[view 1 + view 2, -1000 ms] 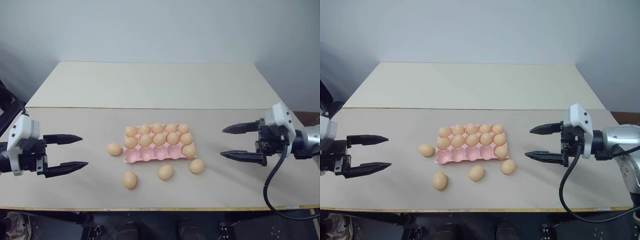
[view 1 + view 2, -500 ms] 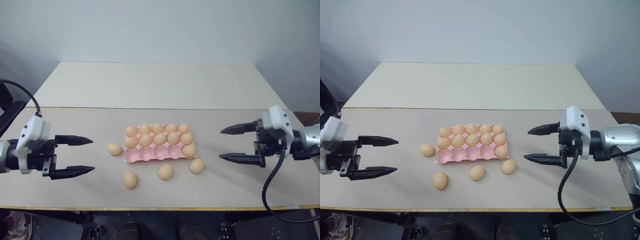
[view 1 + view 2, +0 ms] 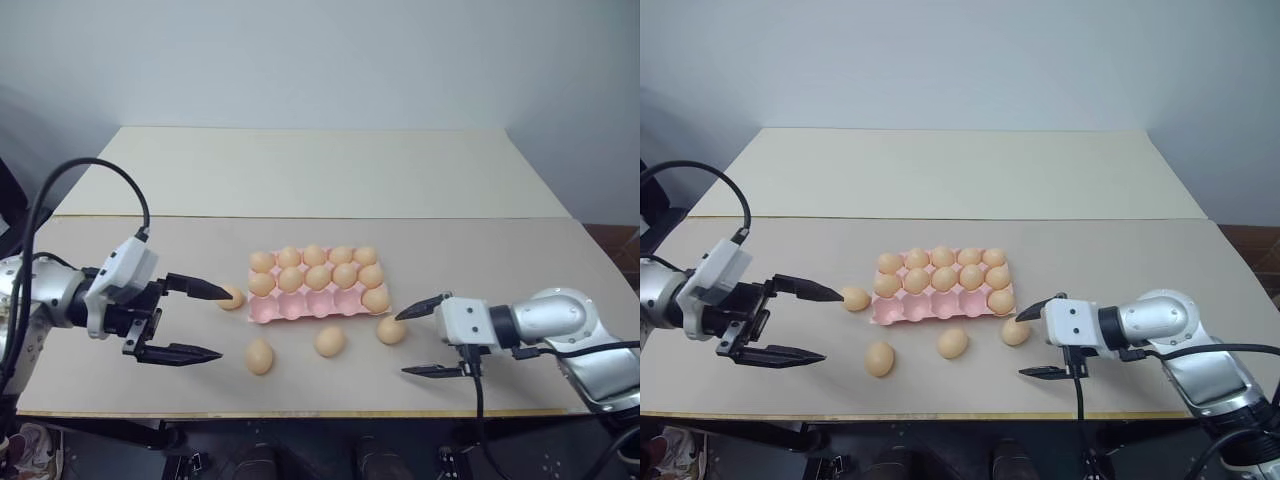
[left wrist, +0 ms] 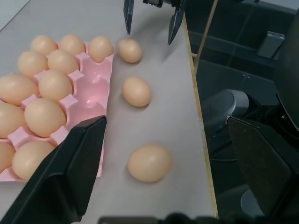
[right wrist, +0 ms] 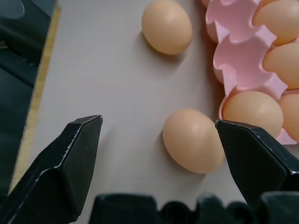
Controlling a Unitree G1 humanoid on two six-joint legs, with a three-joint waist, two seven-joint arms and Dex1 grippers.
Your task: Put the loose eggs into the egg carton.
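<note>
Pink egg carton point(image 3: 318, 293) sits at the centre of your left eye view on the tan counter point(image 3: 500, 260), and you can count eleven eggs already seated: the back row full, the middle row full, and one egg in the right-hand cup of the front row. Four front cups are bare. Four loose eggs lie on the counter: one point(image 3: 232, 297) just off the carton's left edge, one point(image 3: 259, 357) lower left of the carton, one point(image 3: 330, 342) below its front edge, and one point(image 3: 391, 330) at its lower right corner. So you are, by my reckoning, most of the way through, with four eggs and four cups left to match.

Your left pincer point(image 3: 190, 322) is at the left of the frame, fingers spread wide with nothing between them, its upper tip close to the egg off the carton's left edge. Your right pincer point(image 3: 425, 338) is at lower right, also spread wide and holding nothing, its upper tip near the corner egg.

Look at the right wrist view: it shows what the head views cannot, that the corner egg point(image 5: 193, 140) already lies between the two parted fingers, nearer one of them, and apart from the carton wall. The left wrist view looks down the carton's front side, with three loose eggs in line and your right pincer point(image 4: 149, 23) at the far end.
</note>
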